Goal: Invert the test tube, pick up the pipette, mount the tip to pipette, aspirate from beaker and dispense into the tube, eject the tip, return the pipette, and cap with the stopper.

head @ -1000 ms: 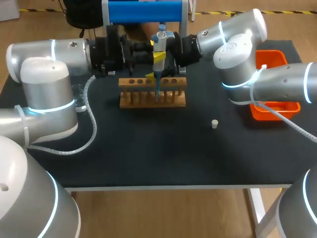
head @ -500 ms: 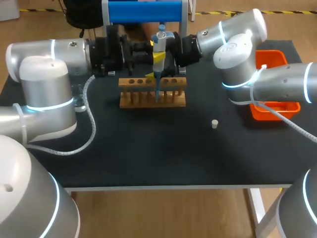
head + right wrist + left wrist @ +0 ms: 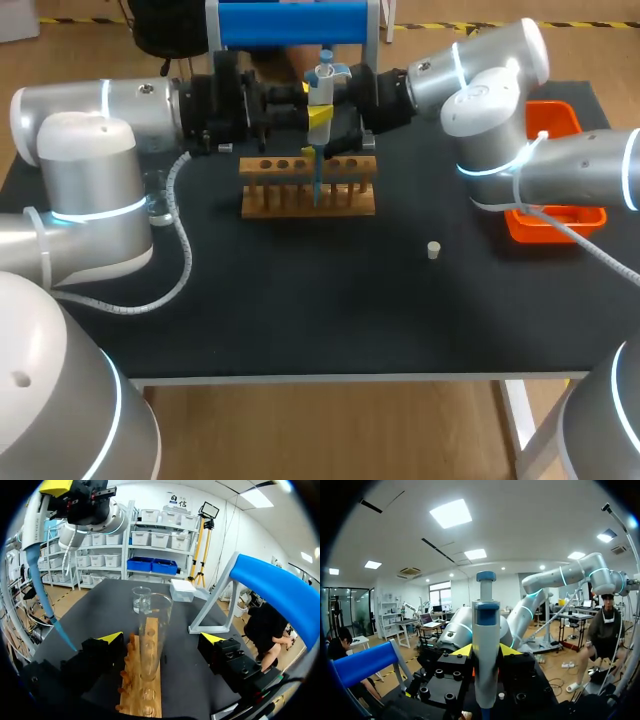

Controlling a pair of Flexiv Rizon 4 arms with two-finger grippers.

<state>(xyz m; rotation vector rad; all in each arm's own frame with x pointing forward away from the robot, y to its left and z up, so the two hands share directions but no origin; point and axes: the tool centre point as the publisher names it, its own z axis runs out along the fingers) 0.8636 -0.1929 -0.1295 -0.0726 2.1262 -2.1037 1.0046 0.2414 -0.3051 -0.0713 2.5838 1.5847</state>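
Observation:
My left gripper (image 3: 485, 651) is shut on the grey and blue pipette (image 3: 485, 645), holding it upright over the wooden rack (image 3: 308, 187). The pipette's (image 3: 322, 85) blue tip (image 3: 49, 607) points down beside the rack, apart from the test tube. That clear tube (image 3: 150, 635) stands open end up in the rack (image 3: 142, 690), between the wide open fingers of my right gripper (image 3: 161, 639), which do not touch it. The small cream stopper (image 3: 434, 250) lies on the black table to the right of the rack. The glass beaker (image 3: 141, 599) stands past the rack's far end.
An orange tray (image 3: 556, 216) sits at the table's right edge under my right arm. A white box (image 3: 182, 590) lies beyond the rack near the beaker. A blue-topped stand (image 3: 293, 24) rises at the back edge. The mat's front half is bare.
My right arm's elbow has shifted a little to the right. The pipette and my left arm have stayed where they were.

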